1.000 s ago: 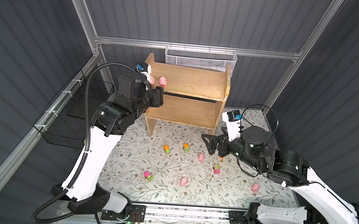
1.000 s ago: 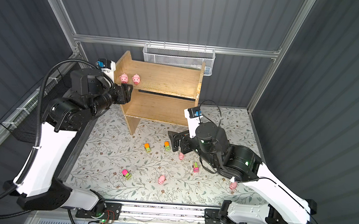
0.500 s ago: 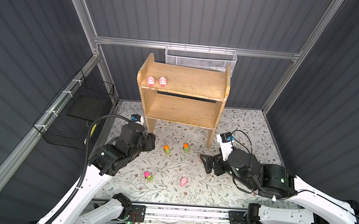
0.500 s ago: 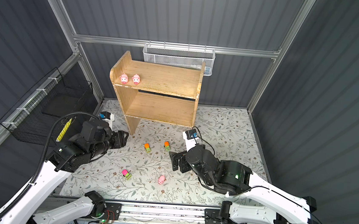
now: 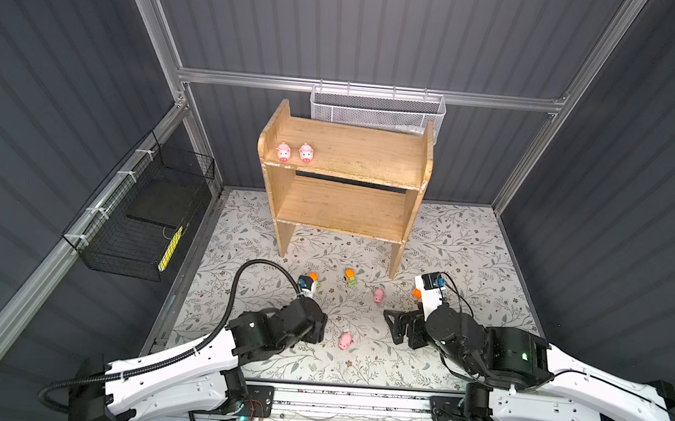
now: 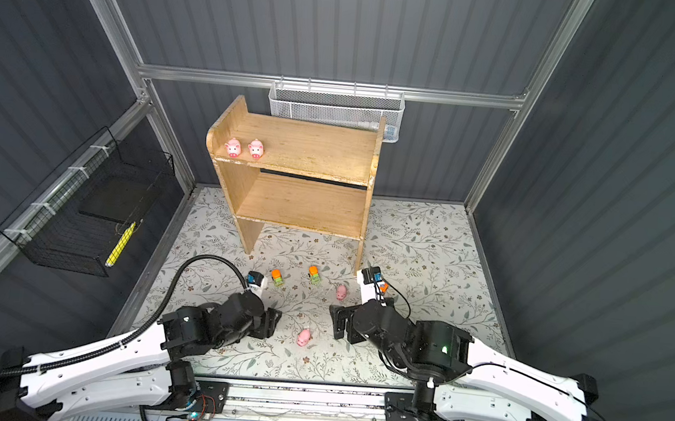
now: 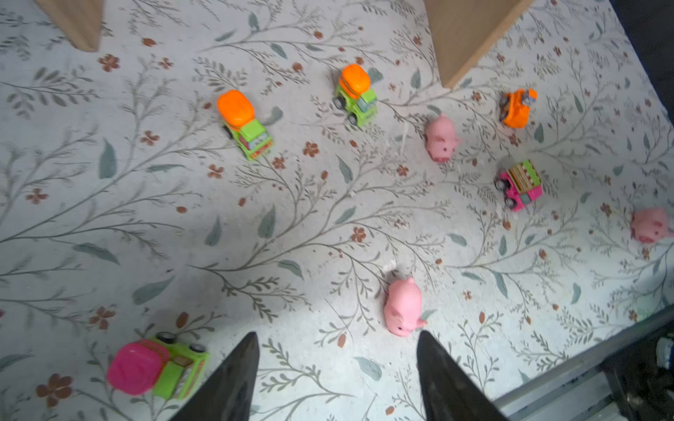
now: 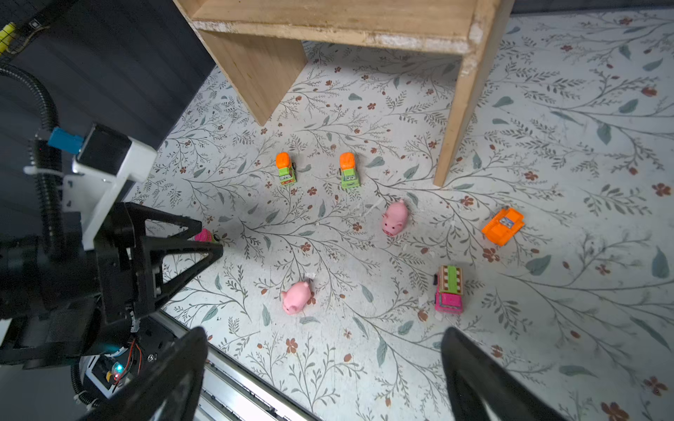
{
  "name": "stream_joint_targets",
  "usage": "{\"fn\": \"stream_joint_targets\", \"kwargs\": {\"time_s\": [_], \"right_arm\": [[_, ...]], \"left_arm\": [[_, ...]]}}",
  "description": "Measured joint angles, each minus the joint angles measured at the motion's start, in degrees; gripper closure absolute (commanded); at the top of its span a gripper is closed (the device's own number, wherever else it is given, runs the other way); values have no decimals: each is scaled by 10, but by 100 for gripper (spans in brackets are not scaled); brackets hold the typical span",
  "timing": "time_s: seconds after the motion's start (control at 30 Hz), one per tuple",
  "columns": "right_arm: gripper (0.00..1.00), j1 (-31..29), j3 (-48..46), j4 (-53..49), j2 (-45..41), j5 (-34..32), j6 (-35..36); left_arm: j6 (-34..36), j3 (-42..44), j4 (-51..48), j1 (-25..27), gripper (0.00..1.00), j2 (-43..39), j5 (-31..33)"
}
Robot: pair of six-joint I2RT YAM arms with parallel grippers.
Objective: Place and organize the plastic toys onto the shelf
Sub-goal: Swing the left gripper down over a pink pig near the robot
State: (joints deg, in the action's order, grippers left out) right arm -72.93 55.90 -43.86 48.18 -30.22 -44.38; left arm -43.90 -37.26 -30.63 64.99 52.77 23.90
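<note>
The wooden shelf [image 5: 340,211] stands at the back with two pink pigs [image 5: 283,152] [image 5: 306,153] on its top tier. Low over the floral mat, my left gripper [image 7: 337,339] is open and empty. A pig [image 7: 403,308] lies just ahead of one fingertip, and a pink-and-green truck [image 7: 157,366] lies beside the other. My right gripper [image 8: 324,337] is wide open and empty near the mat's front edge, with a pig [image 8: 297,297] and a pink truck [image 8: 449,289] ahead of it. Two orange-topped trucks [image 8: 285,168] [image 8: 349,170], another pig [image 8: 394,218] and an orange vehicle [image 8: 503,226] lie near the shelf legs.
A white mesh basket [image 5: 378,111] hangs behind the shelf. A black wire basket [image 5: 139,219] hangs on the left wall. The shelf's legs [image 8: 456,120] stand close to the toys. A metal rail [image 5: 352,400] runs along the front. A further pig [image 7: 651,224] lies at the mat's right.
My left arm has come down from the shelf's top tier to low over the mat, and its jaws stand a little wider. My right arm has drawn back toward the front.
</note>
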Motion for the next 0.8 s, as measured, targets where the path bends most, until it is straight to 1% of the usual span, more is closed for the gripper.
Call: {"fn": "stream_joint_targets", "kwargs": {"time_s": [0.13,0.2,0.27,0.33,0.4,0.47,0.63,0.73,0.8], "right_arm": [[1,0,-26,-18,-31,-1,-22],[1,0,-35,-26,-50,-5,-29],[1,0,-39,-33,-66,-10,-32],[1,0,-41,-40,-78,-15,-32],[1,0,-42,-46,-88,-17,-33],[1,0,-47,-46,-95,-17,-34],[1,0,-78,-47,-127,-14,-37],[1,0,-84,-52,-140,-15,-37],[1,0,-84,-56,-144,-16,-36]], "left_arm": [[-40,32,52,105,21,35,72],[-58,40,64,161,17,71,119],[-68,38,73,199,14,115,158],[-75,36,79,224,12,167,193],[-76,36,96,235,10,219,217],[-76,40,124,238,9,249,225],[-74,53,196,237,8,275,227],[-69,51,230,233,9,314,224],[-63,49,244,226,11,342,217]]}}
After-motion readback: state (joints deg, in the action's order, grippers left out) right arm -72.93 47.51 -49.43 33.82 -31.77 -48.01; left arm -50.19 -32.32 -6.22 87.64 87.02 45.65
